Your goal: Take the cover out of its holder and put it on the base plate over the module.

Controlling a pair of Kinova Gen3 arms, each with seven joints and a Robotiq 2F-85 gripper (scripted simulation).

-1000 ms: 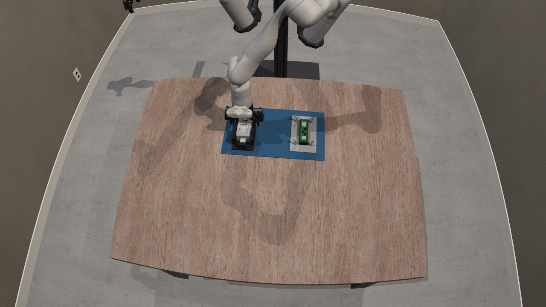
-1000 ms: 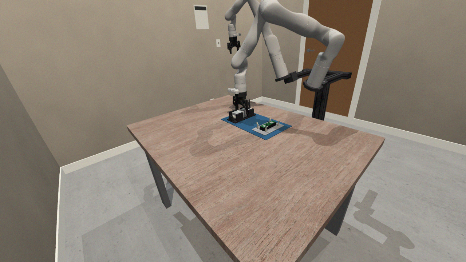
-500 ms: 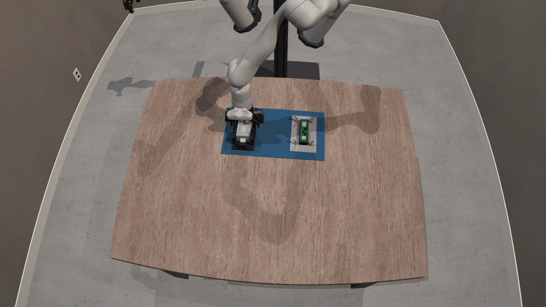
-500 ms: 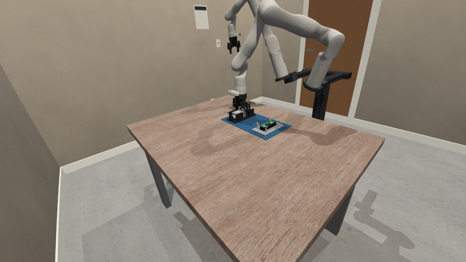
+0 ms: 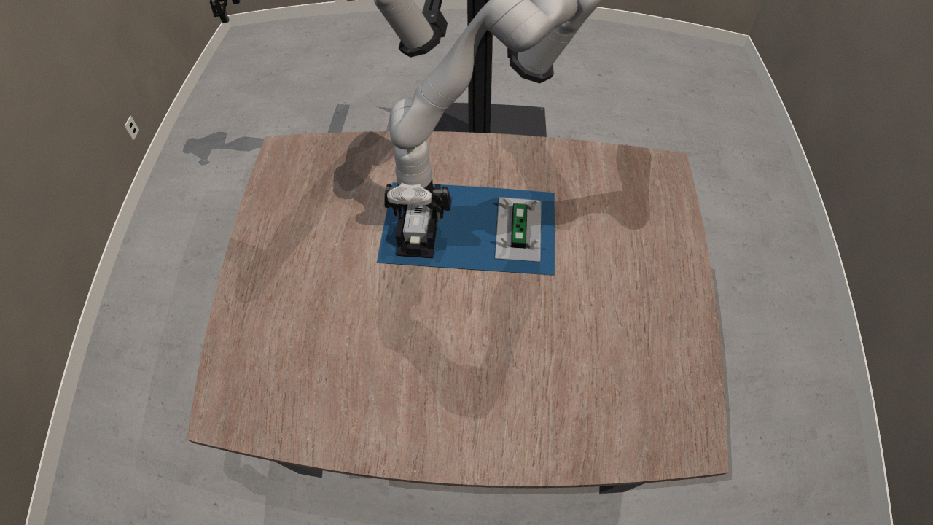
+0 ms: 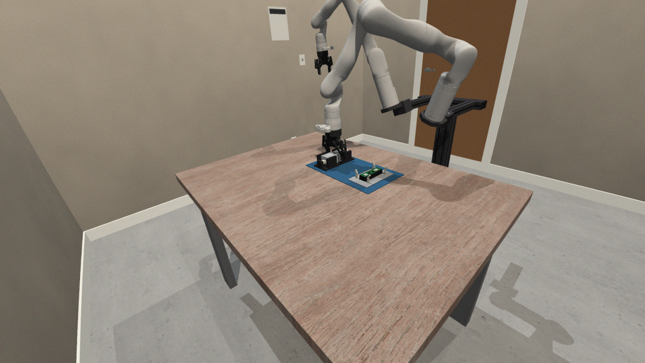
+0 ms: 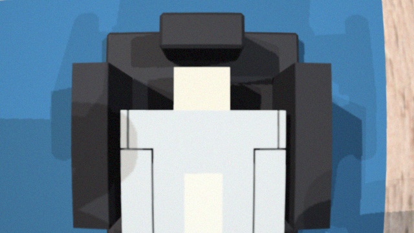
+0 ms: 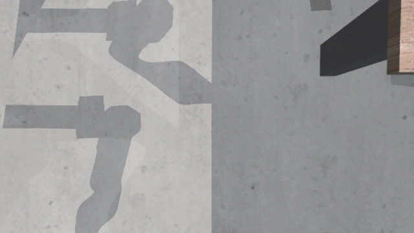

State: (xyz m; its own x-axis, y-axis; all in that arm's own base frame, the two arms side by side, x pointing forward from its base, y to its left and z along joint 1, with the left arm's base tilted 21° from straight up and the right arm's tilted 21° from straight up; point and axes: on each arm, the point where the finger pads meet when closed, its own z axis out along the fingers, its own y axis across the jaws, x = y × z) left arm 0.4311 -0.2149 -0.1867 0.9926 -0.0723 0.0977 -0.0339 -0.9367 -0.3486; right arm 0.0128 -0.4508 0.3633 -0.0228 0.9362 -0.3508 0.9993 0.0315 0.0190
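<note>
On the rectangular wood-grain table (image 5: 456, 339) (image 6: 342, 225) (image 8: 408, 39) lies one flat blue rectangular mat (image 5: 466, 257) (image 6: 342, 173) (image 7: 29, 81), bearing one black open-topped holder (image 5: 415, 251) (image 6: 331, 162) (image 7: 88, 145) and one pale grey rectangular plate (image 5: 502, 251) (image 6: 361, 181). The holder contains one light grey box-shaped cover (image 5: 416, 223) (image 6: 330, 155) (image 7: 204, 136); the plate bears one green-topped black module (image 5: 519, 224) (image 6: 371, 173) and four slim pale upright posts. Two pale grey arms end in two black two-fingered grippers.
</note>
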